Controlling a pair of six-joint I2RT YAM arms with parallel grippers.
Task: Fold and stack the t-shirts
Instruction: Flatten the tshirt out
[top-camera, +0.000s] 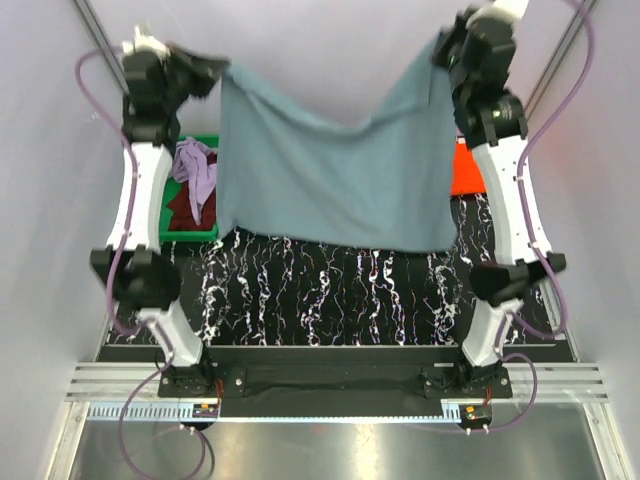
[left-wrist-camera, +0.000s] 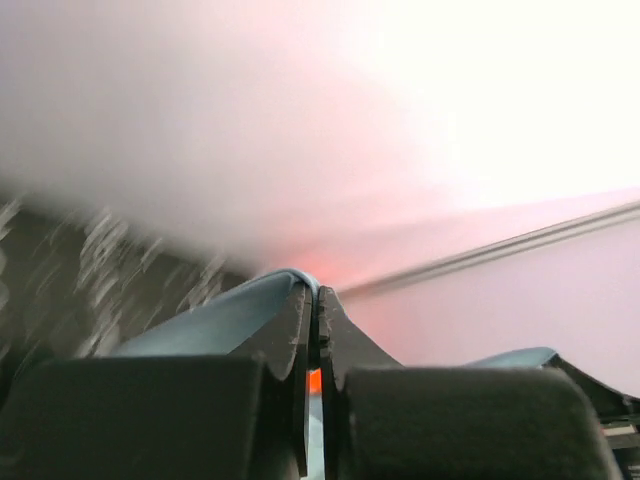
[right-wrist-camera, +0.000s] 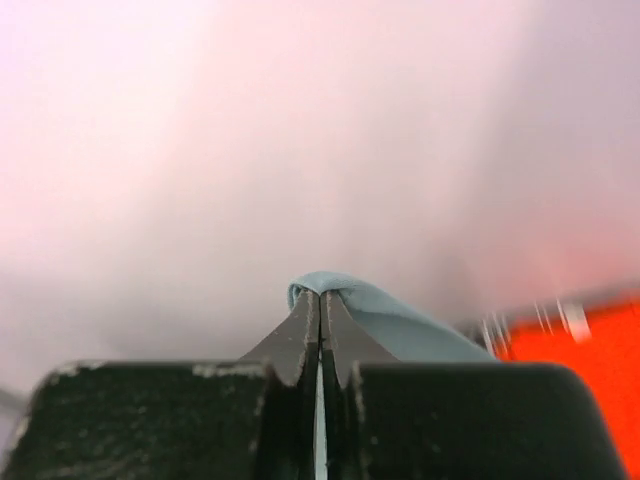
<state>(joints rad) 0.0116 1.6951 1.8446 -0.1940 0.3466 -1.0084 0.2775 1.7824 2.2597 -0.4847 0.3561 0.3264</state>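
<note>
The dusty blue-grey t-shirt hangs spread in the air above the far half of the table, held by its two upper corners, its top edge sagging in the middle and its lower hem dangling free. At the cloth's 10 o'clock corner the left gripper has its fingers pressed together on a fold of the blue fabric, as the left wrist view shows. At the 2 o'clock corner the right gripper is pinched on the fabric in the same way, a small loop of cloth bulging over its fingertips. At 3 o'clock from the hanging shirt, partly behind the right arm, the bright orange t-shirt lies on the table. At 9 o'clock the green tray holds the crumpled lavender t-shirt and the dark maroon t-shirt
</note>
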